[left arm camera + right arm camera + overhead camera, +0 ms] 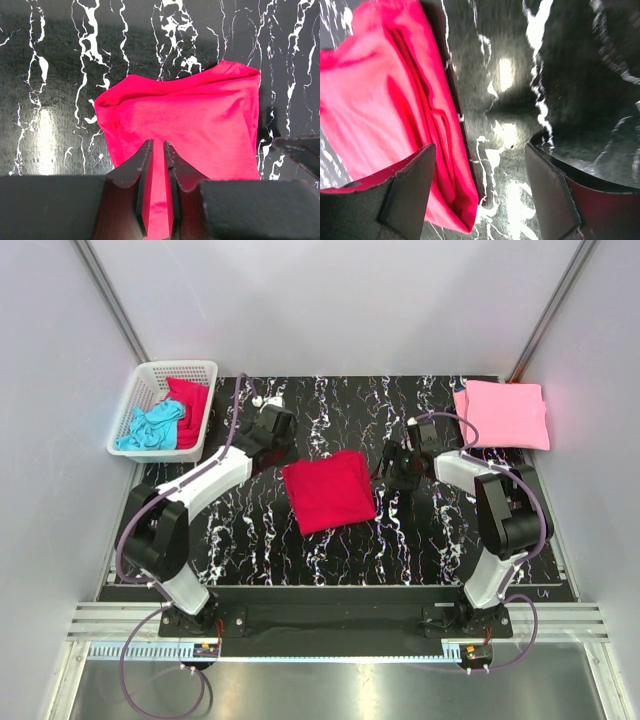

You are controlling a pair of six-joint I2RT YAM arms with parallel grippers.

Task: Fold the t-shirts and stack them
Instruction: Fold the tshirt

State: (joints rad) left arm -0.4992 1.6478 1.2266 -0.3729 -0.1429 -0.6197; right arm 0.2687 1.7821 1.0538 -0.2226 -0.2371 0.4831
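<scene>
Your right fingers (405, 195) stand wide and empty beside the red shirt (330, 490). Your left fingers (142, 170), almost closed, overlap its edge; hold unclear.

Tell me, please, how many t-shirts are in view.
4: a crimson one folded in the middle, a pink one folded at the far right corner, a turquoise one and a red one in the basket, which may hide more.

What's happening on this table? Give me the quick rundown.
T-shirt folding, partway done. A crimson t-shirt lies folded in the middle. The right pincer stands open at its edge, holding nothing. The left pincer is nearly closed by its other side, and its grip is unclear. A pink t-shirt lies folded at the far right corner. A turquoise t-shirt and a red t-shirt sit crumpled in the white basket, far left.
</scene>
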